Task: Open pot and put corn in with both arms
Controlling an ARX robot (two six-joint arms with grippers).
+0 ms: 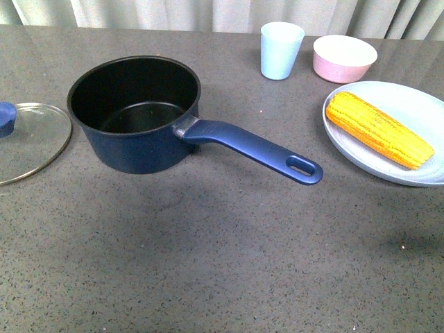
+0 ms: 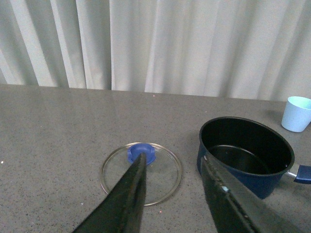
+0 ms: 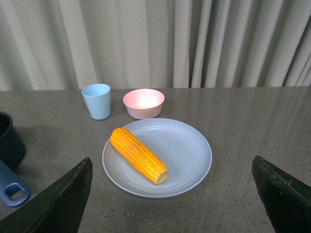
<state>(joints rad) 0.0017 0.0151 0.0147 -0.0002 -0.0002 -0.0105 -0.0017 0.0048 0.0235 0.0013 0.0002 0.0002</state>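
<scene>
Pot (image 1: 135,114) uncovered, glass lid (image 1: 28,142) beside it; corn (image 1: 378,130) on plate (image 1: 416,100). Left gripper (image 2: 173,161) and right gripper (image 3: 171,161) both spread apart, empty.

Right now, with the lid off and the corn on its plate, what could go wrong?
The corn is round and lies loose on a smooth plate; it may roll or slip from the grasp. The long handle of the pot points toward the plate, so an arm carrying corn across could knock it.
</scene>
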